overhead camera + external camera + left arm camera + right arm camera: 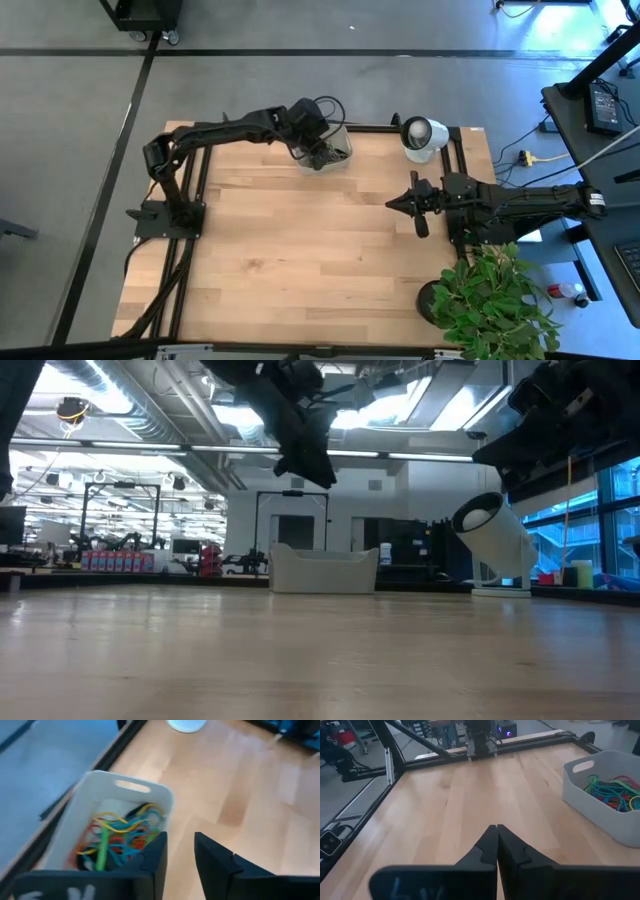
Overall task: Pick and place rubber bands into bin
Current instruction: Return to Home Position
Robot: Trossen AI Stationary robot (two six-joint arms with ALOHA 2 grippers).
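The bin (135, 785), a whitish tub, stands near the table's far edge and holds a tangle of rubber bands (120, 837) in green, red, orange, yellow and blue. My left gripper (180, 840) hangs above the bin (338, 158), slanting down, open, with nothing between its fingers. In the low view it (312, 472) is well clear of the bin's rim (322, 555). My right gripper (496, 832) waits shut over the table's right part (395, 203), pointing toward the left, apart from the bin (600, 795).
A white round object with a dark face (424, 135) stands at the far right, near the bin. A potted plant (490, 300) sits at the near right corner. Black frame rails (400, 128) border the table. Bare wood (300, 250) fills the middle and near part.
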